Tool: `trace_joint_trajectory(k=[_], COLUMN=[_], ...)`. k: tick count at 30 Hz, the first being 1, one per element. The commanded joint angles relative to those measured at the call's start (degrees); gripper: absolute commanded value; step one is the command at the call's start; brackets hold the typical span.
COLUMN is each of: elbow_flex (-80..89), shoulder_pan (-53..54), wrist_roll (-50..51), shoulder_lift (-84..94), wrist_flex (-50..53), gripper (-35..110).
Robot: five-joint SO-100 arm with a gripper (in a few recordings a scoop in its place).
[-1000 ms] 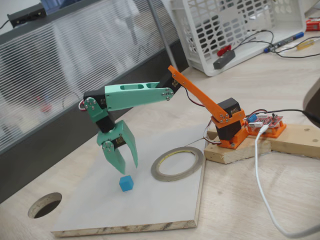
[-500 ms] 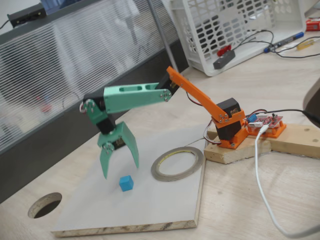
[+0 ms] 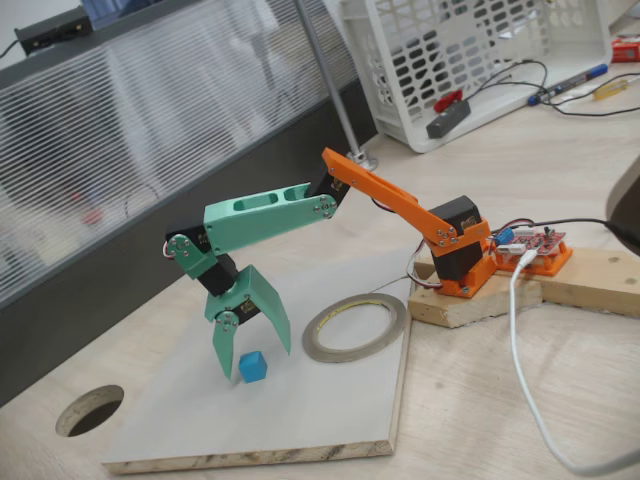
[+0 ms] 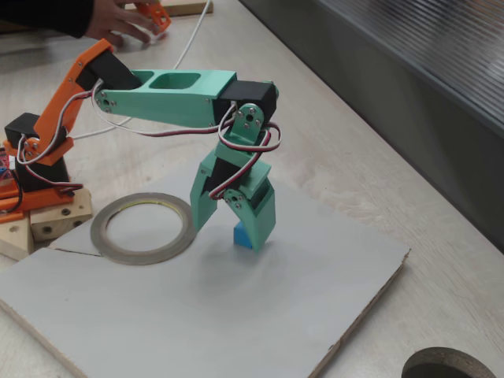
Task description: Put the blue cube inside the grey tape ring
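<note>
Where gripper (image 4: 232, 224) straddles it, blue cube (image 4: 242, 235) still visible.

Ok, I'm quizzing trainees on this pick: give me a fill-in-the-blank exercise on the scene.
1. The end effector is ____, its fingers straddling the blue cube.
2. The cube rests on the ____ board.
3. The grey tape ring lies ____ on the board.
4. The ring's opening is ____.

Missing words: open; white; flat; empty
</note>
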Motion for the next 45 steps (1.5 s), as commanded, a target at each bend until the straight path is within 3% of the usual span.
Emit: trace_joint_trajectory(k=[1,16,33,45], elbow_flex=[-0.4,-0.4,-0.4,0.3], shoulder_pan=[0.1,0.0,0.1,0.1], wrist_roll=[0.6,0.3,0.4,0.7], shoulder_lift=[1.2,-0.4,0.4,0.7], wrist_flex=[1.6,-6.5,-12.4,-14.5], gripper=[65,63,14,9])
